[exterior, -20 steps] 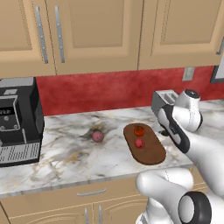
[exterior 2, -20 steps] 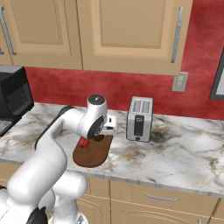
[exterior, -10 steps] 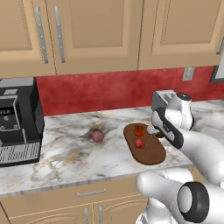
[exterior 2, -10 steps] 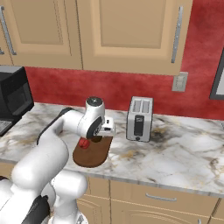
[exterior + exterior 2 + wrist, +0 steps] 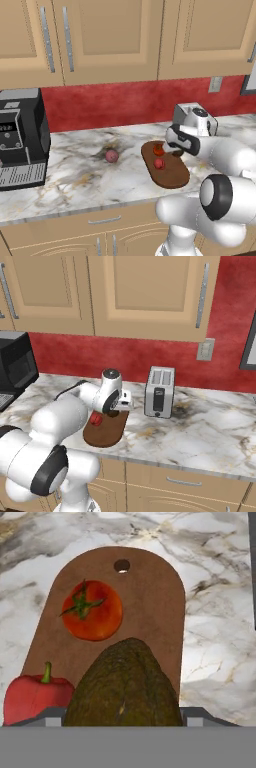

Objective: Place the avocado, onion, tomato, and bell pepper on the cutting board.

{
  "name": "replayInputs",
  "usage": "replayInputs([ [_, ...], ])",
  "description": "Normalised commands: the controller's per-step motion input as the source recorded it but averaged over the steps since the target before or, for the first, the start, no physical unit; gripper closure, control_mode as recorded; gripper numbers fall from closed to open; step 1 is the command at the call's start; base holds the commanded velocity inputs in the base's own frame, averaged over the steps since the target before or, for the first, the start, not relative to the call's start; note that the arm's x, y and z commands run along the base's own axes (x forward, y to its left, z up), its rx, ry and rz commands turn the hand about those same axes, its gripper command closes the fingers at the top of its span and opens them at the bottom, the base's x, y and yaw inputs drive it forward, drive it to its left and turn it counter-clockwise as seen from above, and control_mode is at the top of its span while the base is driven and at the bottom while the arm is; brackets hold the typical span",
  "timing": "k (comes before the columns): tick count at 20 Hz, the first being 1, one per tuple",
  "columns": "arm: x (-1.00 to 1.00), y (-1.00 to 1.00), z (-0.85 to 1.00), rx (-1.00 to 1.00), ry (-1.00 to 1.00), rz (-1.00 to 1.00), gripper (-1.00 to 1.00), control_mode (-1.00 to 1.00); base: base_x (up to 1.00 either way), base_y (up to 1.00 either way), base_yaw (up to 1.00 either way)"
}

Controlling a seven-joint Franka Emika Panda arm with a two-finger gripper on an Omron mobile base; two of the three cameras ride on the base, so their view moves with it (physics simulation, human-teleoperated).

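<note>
My gripper is shut on the avocado, a dark olive-brown fruit hanging low over the far half of the cutting board. On the board lie the tomato near the hole and the red bell pepper beside the avocado. In the left base view the gripper is over the board, next to the tomato and the pepper. The pinkish onion sits on the counter left of the board. The right base view has the gripper above the board.
A black coffee machine stands at the counter's left end. Behind and to the right of the board is a silver toaster. Wooden cabinets hang above. The marble counter's front edge runs just below the board.
The hand has moved left and slightly down with the avocado, from beside the toaster to over the board. The onion, tomato and pepper have not moved.
</note>
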Motion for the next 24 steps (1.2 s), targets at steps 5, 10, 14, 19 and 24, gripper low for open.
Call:
replayInputs([
  [5, 0.20, 0.00, -0.17, 0.00, 0.01, 0.00, 1.00, -1.00, 0.00, 0.00, 0.00],
  [10, 0.14, 0.00, -0.13, 0.00, 0.01, 0.00, 1.00, -1.00, 0.00, 0.00, 0.00],
  [14, 0.10, 0.00, -0.17, 0.00, 0.01, 0.00, 1.00, -1.00, 0.00, 0.00, 0.00],
  [19, 0.14, 0.00, -0.25, 0.00, 0.03, 0.00, 1.00, -1.00, 0.00, 0.00, 0.00],
  [24, 0.08, 0.00, -0.21, 0.00, 0.01, 0.00, 1.00, -1.00, 0.00, 0.00, 0.00],
])
